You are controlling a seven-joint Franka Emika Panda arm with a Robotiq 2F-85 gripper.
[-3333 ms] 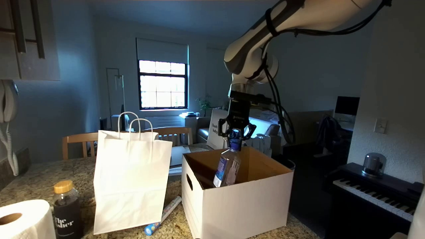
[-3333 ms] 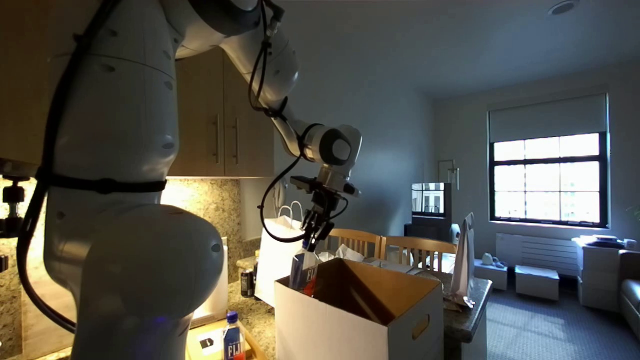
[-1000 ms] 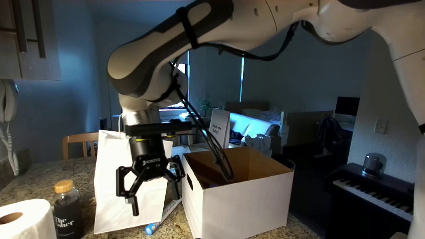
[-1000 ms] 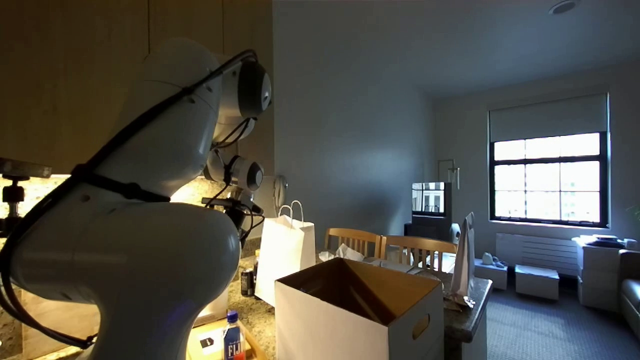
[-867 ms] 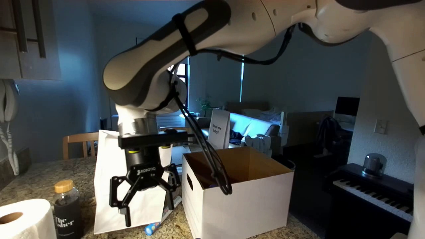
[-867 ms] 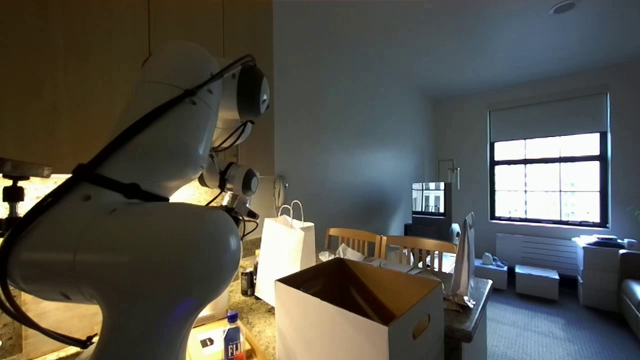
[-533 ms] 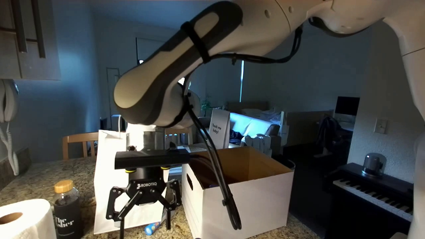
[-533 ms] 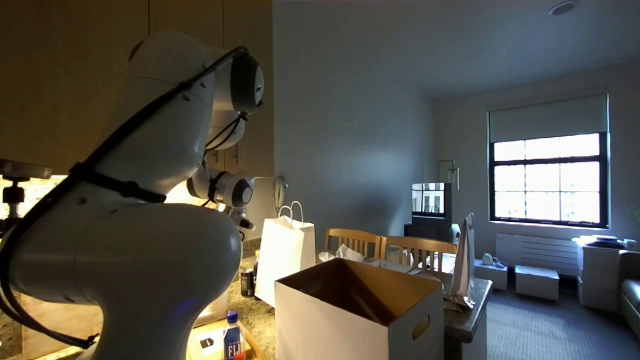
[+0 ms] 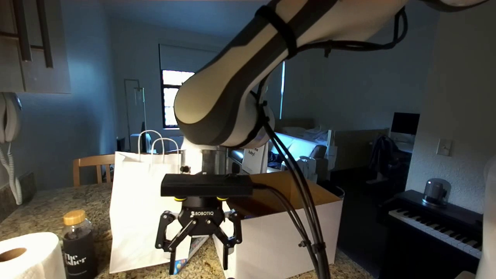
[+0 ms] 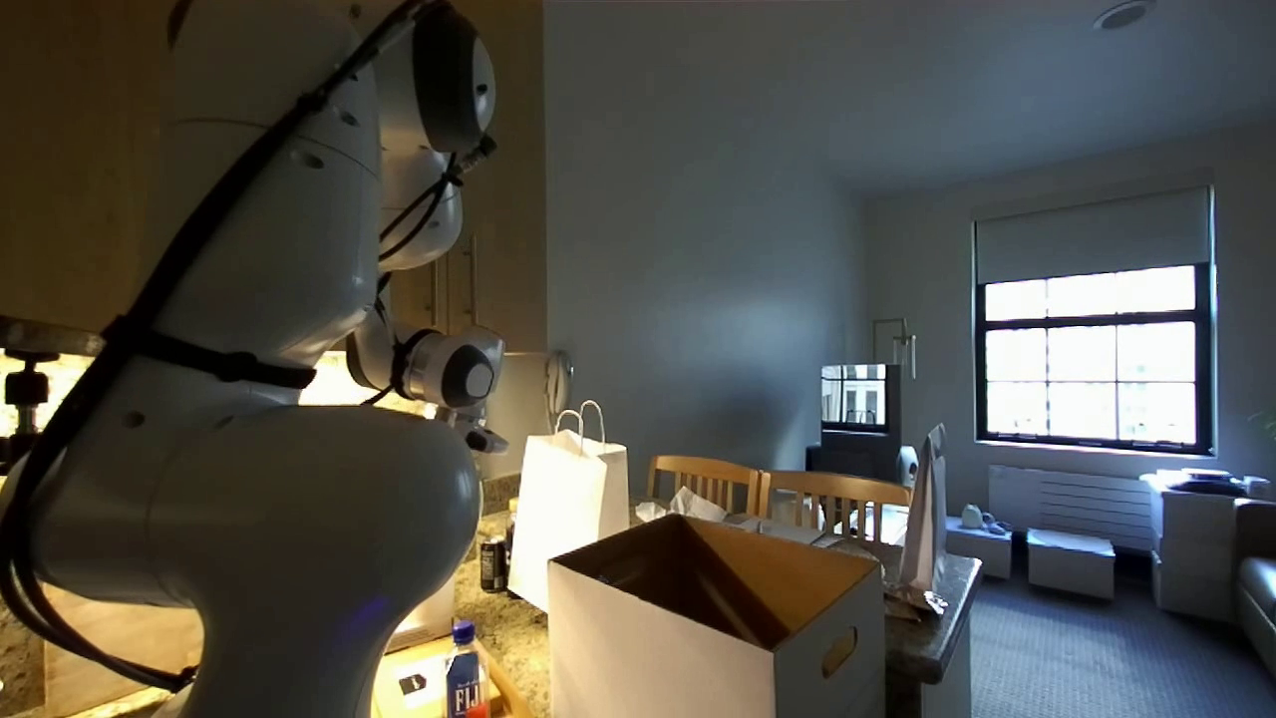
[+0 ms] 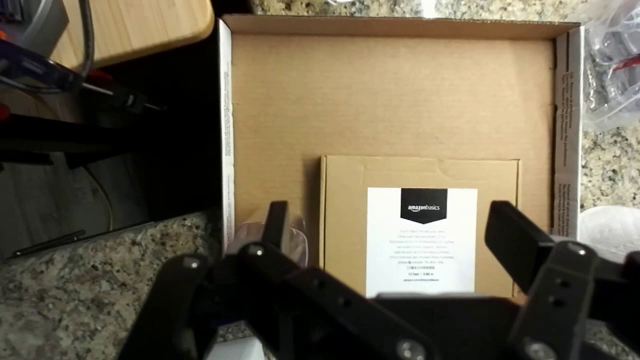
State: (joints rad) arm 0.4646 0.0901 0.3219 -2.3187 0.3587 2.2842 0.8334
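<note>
My gripper (image 9: 198, 265) stands open with nothing between its fingers, pointing down in an exterior view. In the wrist view the gripper (image 11: 390, 206) spreads wide above a brown amazonbasics box (image 11: 345, 200), apart from it. That box lies inside a shallow cardboard tray (image 11: 400, 90). Close by one finger a clear plastic thing (image 11: 299, 245) is partly hidden. A FIJI bottle (image 10: 466, 683) with a blue cap stands upright at the tray in an exterior view, where the arm hides the gripper. The large white carton (image 9: 286, 240) is open-topped; its floor is hidden.
A white paper bag (image 9: 143, 217) stands beside the carton, with a printed tube (image 9: 198, 247) lying between them. A paper towel roll (image 9: 37, 259) and a wood-capped bottle (image 9: 77, 248) are at one side. Plastic wrap (image 11: 615, 75) lies by the tray; a dark can (image 10: 492, 565) stands behind.
Over three seconds ago the gripper held a bottle over the carton; a second ago it was open and empty. Since then it has lowered, then moved right toward the carton in an exterior view.
</note>
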